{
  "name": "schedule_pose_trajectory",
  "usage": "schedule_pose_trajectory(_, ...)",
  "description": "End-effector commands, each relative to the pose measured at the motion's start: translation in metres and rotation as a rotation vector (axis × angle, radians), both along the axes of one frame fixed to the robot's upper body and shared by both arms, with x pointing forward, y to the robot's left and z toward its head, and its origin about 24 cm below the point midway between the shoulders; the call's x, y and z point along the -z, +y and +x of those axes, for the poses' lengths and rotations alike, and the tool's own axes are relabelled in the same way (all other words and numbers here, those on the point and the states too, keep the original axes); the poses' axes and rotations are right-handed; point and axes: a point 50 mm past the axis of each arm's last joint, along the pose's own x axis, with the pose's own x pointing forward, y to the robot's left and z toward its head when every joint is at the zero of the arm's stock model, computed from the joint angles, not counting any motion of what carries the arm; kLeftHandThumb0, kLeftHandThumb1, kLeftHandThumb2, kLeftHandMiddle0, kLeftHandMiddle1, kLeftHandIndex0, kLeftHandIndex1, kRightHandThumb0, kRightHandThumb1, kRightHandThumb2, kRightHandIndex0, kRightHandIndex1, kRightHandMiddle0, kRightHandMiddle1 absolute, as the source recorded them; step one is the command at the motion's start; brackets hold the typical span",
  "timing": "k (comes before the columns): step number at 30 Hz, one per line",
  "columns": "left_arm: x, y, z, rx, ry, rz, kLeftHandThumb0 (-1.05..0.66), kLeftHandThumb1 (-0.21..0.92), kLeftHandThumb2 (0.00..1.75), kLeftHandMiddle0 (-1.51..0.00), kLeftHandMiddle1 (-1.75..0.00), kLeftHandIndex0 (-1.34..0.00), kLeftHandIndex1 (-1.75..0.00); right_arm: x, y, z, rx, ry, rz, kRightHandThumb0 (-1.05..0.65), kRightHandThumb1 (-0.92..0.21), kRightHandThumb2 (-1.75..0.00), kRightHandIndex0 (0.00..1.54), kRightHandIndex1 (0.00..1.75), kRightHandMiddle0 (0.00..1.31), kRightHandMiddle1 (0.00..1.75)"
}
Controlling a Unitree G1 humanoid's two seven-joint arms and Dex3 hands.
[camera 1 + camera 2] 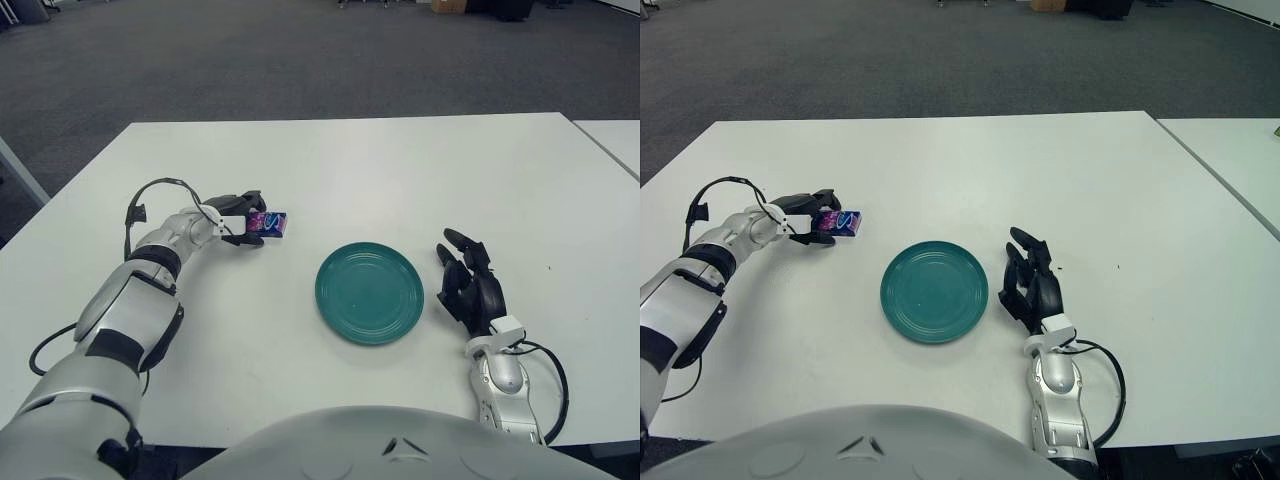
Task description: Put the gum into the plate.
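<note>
While the left hand (238, 220) sits at the small purple-and-blue cardboard gum pack (268, 223), its dark fingers (247, 203) are still open on either side of the pack's left end — not yet a grasp, though whether they're touching it I can't tell for sure. Pack lies low on the white table top (380, 170), w/ no clear gap under it, well left of the round teal plate (369, 292) & a bit farther from the robot. Right hand (470, 285) shows just right of the plate, fingers spread & slack, holding nothing.

Handling, as a guess: the gum pack should be v. light, stiff enough to take a firm pinch, but glossy — could slip or twist if held by one corner. Better hold = across the short sides near the middle, fingers on opposite faces. Not fragile, so a low drop onto the plate should be OK.
</note>
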Motion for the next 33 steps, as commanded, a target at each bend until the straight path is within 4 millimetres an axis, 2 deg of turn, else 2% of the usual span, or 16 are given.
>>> schedule_pose_trajectory(1, 0.014, 0.008, -0.011, 0.000, 0.131, 0.055, -0.72, 0.89, 0.18, -0.19, -0.12, -0.08, -1.21, 0.041, -0.009, -0.038, 0.064, 0.271, 0.029, -0.85, -0.92, -0.90, 0.41, 0.03, 0.00, 0.75)
schedule_pose_trajectory(2, 0.015, 0.009, -0.011, -0.005, 0.143, 0.059, -0.71, 0.88, 0.18, -0.19, -0.12, -0.08, -1.22, 0.041, -0.009, -0.039, 0.064, 0.270, 0.029, -0.85, -0.92, -0.90, 0.41, 0.03, 0.00, 0.75)
schedule_pose_trajectory(3, 0.015, 0.009, -0.012, -0.007, 0.150, 0.062, -0.68, 0.86, 0.21, -0.19, -0.23, -0.10, -1.29, 0.041, -0.009, -0.039, 0.065, 0.270, 0.030, -0.85, -0.92, -0.90, 0.42, 0.03, 0.00, 0.76)
schedule_pose_trajectory(4, 0.016, 0.010, -0.012, -0.011, 0.155, 0.066, -0.63, 0.81, 0.29, -0.14, -0.50, -0.11, -1.42, 0.041, -0.009, -0.039, 0.065, 0.270, 0.031, -0.85, -0.92, -0.90, 0.42, 0.03, 0.00, 0.76)
schedule_pose_trajectory(5, 0.016, 0.010, -0.012, -0.013, 0.159, 0.068, -0.54, 0.77, 0.45, -0.11, -0.80, -0.22, -1.49, 0.041, -0.009, -0.039, 0.065, 0.269, 0.031, -0.84, -0.92, -0.90, 0.42, 0.03, 0.00, 0.76)
schedule_pose_trajectory(6, 0.017, 0.011, -0.012, -0.019, 0.159, 0.078, -0.51, 0.75, 0.51, -0.10, -0.91, -0.27, -1.52, 0.042, -0.009, -0.039, 0.065, 0.269, 0.032, -0.84, -0.92, -0.90, 0.42, 0.03, 0.00, 0.77)
schedule_pose_trajectory(7, 0.018, 0.012, -0.013, -0.026, 0.158, 0.092, -0.33, 0.69, 0.65, -0.21, -1.11, -0.33, -1.60, 0.042, -0.009, -0.039, 0.065, 0.268, 0.033, -0.84, -0.92, -0.90, 0.43, 0.03, 0.00, 0.77)
schedule_pose_trajectory(8, 0.019, 0.012, -0.013, -0.031, 0.156, 0.102, -0.21, 0.54, 0.89, -0.39, -1.28, -0.36, -1.65, 0.042, -0.009, -0.040, 0.065, 0.268, 0.034, -0.84, -0.92, -0.90, 0.43, 0.04, 0.00, 0.77)
schedule_pose_trajectory(9, 0.019, 0.013, -0.013, -0.034, 0.155, 0.108, -0.14, 0.44, 1.04, -0.51, -1.38, -0.38, -1.69, 0.042, -0.009, -0.040, 0.066, 0.267, 0.035, -0.84, -0.92, -0.90, 0.43, 0.04, 0.00, 0.77)
schedule_pose_trajectory(12, 0.024, 0.013, -0.016, -0.050, 0.140, 0.113, -0.05, 0.29, 1.25, -0.69, -1.47, -0.45, -1.73, 0.042, -0.008, -0.040, 0.067, 0.266, 0.038, -0.83, -0.92, -0.90, 0.44, 0.04, 0.00, 0.77)
schedule_pose_trajectory(15, 0.027, 0.013, -0.017, -0.087, 0.118, 0.096, -0.02, 0.24, 1.34, -0.75, -1.51, -0.47, -1.74, 0.042, -0.008, -0.041, 0.072, 0.267, 0.042, -0.83, -0.92, -0.90, 0.45, 0.04, 0.00, 0.79)
schedule_pose_trajectory(20, 0.027, 0.011, -0.016, -0.116, 0.069, 0.045, 0.00, 0.21, 1.39, -0.76, -1.57, -0.47, -1.75, 0.042, -0.008, -0.041, 0.077, 0.266, 0.049, -0.83, -0.92, -0.90, 0.46, 0.04, 0.00, 0.80)
schedule_pose_trajectory(24, 0.016, 0.005, -0.010, -0.094, 0.015, -0.023, 0.00, 0.22, 1.39, -0.74, -1.61, -0.46, -1.75, 0.042, -0.008, -0.041, 0.077, 0.264, 0.050, -0.82, -0.92, -0.90, 0.46, 0.04, 0.00, 0.80)
schedule_pose_trajectory(33, -0.003, 0.005, -0.003, -0.105, -0.128, -0.140, 0.00, 0.20, 1.42, -0.74, -1.63, -0.47, -1.75, 0.042, -0.010, -0.042, 0.081, 0.262, 0.043, -0.81, -0.92, -0.90, 0.47, 0.04, 0.00, 0.78)
